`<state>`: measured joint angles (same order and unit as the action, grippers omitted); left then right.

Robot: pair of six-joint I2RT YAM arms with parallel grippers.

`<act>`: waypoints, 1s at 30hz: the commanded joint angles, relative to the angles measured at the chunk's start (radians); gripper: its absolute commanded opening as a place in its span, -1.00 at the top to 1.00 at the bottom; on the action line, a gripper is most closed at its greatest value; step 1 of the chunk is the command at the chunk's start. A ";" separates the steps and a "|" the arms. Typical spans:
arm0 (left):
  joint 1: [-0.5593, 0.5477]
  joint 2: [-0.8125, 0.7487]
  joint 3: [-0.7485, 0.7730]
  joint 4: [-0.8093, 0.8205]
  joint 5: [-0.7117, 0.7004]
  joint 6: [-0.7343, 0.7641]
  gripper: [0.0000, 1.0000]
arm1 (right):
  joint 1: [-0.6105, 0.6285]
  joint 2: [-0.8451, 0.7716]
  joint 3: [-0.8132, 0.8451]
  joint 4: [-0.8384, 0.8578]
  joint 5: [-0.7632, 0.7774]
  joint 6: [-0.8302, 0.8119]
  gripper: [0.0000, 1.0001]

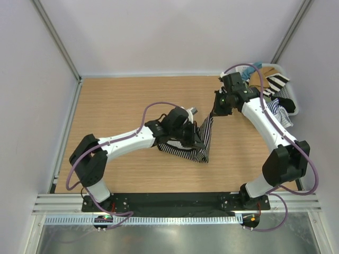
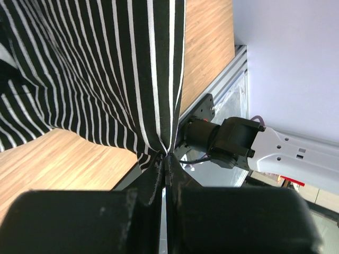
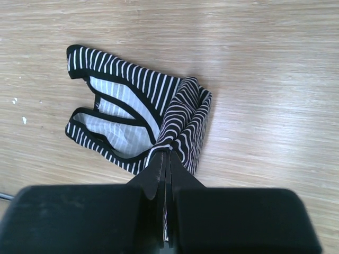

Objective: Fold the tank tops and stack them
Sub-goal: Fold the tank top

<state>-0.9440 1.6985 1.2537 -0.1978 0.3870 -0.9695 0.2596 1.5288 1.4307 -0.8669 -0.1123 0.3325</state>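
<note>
The black-and-white striped tank top [image 1: 197, 148] lies bunched at the table's middle, and one edge rises toward the right arm. My left gripper [image 1: 195, 132] is shut on a fold of it, so the cloth [image 2: 106, 69] hangs stretched from the fingertips [image 2: 167, 154]. My right gripper [image 1: 216, 110] is shut on another edge of the same top. In the right wrist view the straps and neckline [image 3: 114, 114] trail on the wood below the pinch [image 3: 169, 152]. The blue-and-white tank top [image 1: 279, 112] hangs over the basket's near rim.
A white basket [image 1: 290, 79] stands at the back right corner, holding a bold wide-striped cloth [image 1: 278, 82] and tan and teal clothes. Bare wood [image 1: 122, 100] spreads over the left and back of the table. A metal rail [image 2: 220, 98] runs along the near edge.
</note>
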 commanded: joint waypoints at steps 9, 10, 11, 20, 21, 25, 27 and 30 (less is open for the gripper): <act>0.074 -0.092 -0.106 0.101 0.128 -0.028 1.00 | 0.007 0.080 0.088 0.118 -0.061 0.082 0.97; 0.085 -0.099 -0.111 0.104 0.134 -0.028 1.00 | 0.010 0.088 0.097 0.117 -0.059 0.092 0.97; 0.093 -0.102 -0.123 0.110 0.145 -0.029 1.00 | 0.015 0.100 0.103 0.121 -0.062 0.099 0.98; 0.180 -0.166 -0.230 0.168 0.207 -0.046 1.00 | 0.079 0.189 0.180 0.154 -0.046 0.154 0.98; 0.197 -0.175 -0.241 0.176 0.220 -0.051 1.00 | 0.095 0.209 0.188 0.154 -0.041 0.160 0.98; 0.244 -0.212 -0.299 0.195 0.242 -0.055 1.00 | 0.128 0.263 0.238 0.175 -0.029 0.189 0.98; 0.280 -0.234 -0.341 0.233 0.266 -0.064 1.00 | 0.148 0.296 0.269 0.183 -0.020 0.207 0.97; 0.332 -0.258 -0.401 0.262 0.292 -0.078 1.00 | 0.164 0.327 0.295 0.218 -0.018 0.238 0.97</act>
<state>-0.6518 1.4902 0.8928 0.0124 0.5701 -1.0245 0.4179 1.8420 1.6531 -0.7631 -0.1719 0.5201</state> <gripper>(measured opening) 0.005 0.026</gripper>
